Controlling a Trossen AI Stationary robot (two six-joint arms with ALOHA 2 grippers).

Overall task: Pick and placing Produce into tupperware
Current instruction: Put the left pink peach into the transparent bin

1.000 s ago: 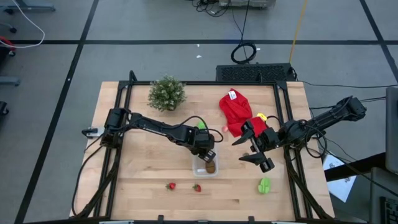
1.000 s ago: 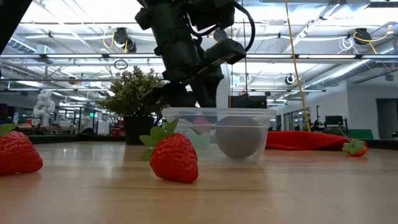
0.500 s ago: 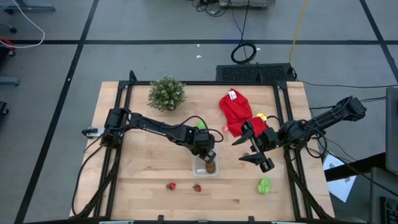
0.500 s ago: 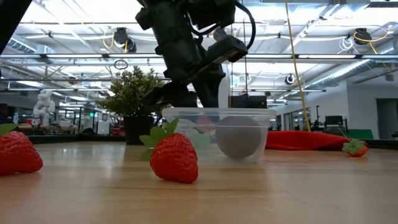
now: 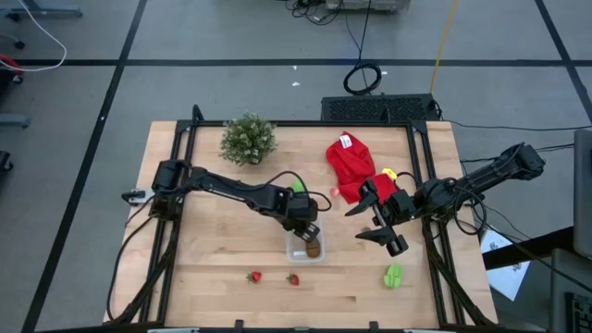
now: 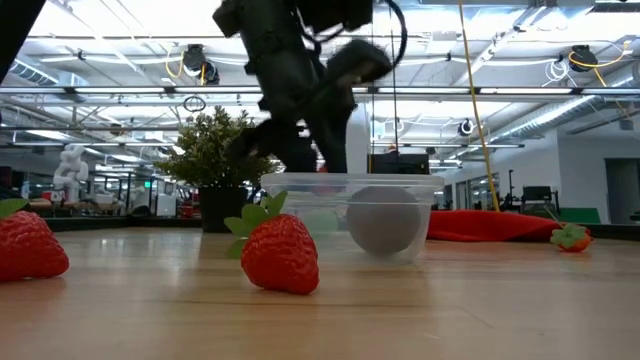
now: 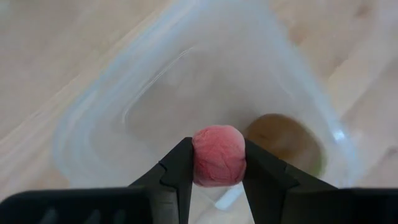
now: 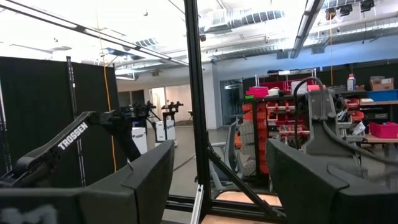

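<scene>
Grey taped floor [image 5: 83, 139], ceiling lights [image 6: 200, 62]

From the high view I cannot resolve what the left gripper [image 5: 306, 231] holds: it covers the tupperware [image 5: 304, 252] rim. The low view blurs it; a strawberry [image 6: 27, 245] is cropped.

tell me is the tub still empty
No, the tub already holds a brown oval, and the left gripper holds a pink piece above it.
</scene>
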